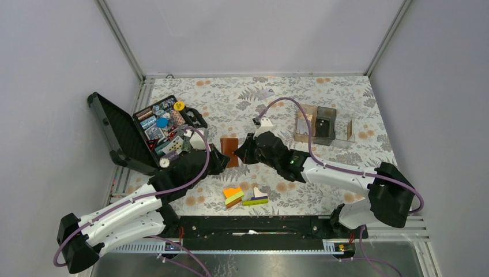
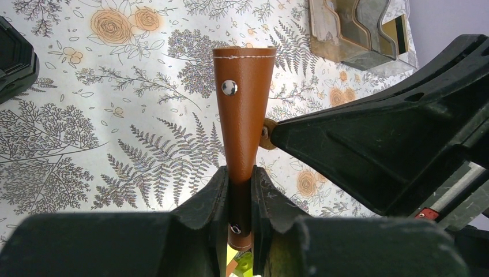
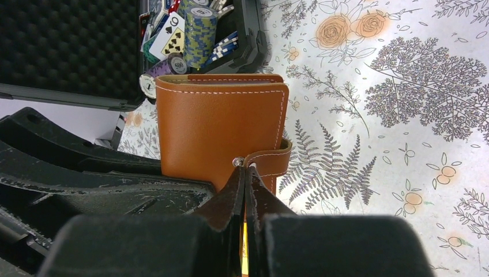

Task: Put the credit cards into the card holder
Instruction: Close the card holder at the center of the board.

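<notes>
Two grips are steadying the brown leather card holder [image 1: 230,151], probably light and supple: left fingers [image 2: 206,199] pinching its nine-o'clock edge, right fingers [image 3: 229,199] pinching its snap tab [image 3: 272,161].

Seen from the top, the holder [image 1: 229,151] is hemmed in, with the left gripper [image 1: 219,157] at its left, the right gripper [image 1: 242,153] at its right and blocks [image 1: 246,196] near below. The open case [image 1: 124,135] blocks the upper left, boxes [image 1: 323,124] the upper right. Bare table [image 1: 254,95] between them leaves passage from above.
</notes>
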`<state>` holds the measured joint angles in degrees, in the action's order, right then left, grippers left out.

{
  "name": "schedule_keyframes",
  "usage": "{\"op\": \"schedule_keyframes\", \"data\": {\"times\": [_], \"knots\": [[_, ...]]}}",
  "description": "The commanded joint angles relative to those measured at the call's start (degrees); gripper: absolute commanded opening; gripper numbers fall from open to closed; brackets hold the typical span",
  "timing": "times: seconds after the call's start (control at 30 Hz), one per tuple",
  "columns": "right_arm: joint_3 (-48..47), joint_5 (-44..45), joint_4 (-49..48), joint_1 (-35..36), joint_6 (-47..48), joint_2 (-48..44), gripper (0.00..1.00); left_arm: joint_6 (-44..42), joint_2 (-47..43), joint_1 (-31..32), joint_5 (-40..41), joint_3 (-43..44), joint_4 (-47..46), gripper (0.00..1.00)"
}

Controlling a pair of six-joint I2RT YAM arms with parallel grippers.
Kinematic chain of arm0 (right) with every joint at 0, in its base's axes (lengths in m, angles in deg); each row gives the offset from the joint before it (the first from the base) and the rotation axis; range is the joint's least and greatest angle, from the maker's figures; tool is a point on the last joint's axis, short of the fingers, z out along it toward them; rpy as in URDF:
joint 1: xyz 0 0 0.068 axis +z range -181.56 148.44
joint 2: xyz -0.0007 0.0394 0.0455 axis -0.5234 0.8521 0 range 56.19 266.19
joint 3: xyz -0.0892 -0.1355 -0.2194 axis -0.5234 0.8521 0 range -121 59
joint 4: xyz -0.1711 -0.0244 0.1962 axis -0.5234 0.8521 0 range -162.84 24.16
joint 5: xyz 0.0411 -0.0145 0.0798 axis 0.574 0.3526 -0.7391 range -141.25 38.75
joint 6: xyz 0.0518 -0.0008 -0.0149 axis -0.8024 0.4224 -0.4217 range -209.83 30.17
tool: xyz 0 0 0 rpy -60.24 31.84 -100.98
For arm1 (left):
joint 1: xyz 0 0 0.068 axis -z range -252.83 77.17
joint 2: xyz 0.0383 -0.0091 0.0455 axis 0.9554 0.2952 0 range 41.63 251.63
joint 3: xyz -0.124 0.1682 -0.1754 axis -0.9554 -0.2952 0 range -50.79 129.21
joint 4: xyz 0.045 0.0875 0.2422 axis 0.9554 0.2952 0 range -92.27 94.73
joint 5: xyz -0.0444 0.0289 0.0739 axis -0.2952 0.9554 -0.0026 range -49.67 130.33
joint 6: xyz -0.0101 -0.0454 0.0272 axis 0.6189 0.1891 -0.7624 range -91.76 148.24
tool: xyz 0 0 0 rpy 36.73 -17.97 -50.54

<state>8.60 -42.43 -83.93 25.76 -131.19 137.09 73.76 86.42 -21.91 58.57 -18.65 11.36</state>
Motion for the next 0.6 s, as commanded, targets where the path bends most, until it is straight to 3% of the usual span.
{"op": "schedule_keyframes", "data": {"times": [0.0, 0.57], "knots": [[-2.5, -0.4, -0.9, 0.0, 0.9, 0.9, 0.0, 0.3, -0.6, 0.3, -0.4, 2.2, -4.7, 0.0], [-2.4, -2.4, -3.7, 0.0, 0.3, 0.5, 0.0, 0.2, 0.6, 0.3, -2.1, 2.7, -4.3, 0.0]]}}
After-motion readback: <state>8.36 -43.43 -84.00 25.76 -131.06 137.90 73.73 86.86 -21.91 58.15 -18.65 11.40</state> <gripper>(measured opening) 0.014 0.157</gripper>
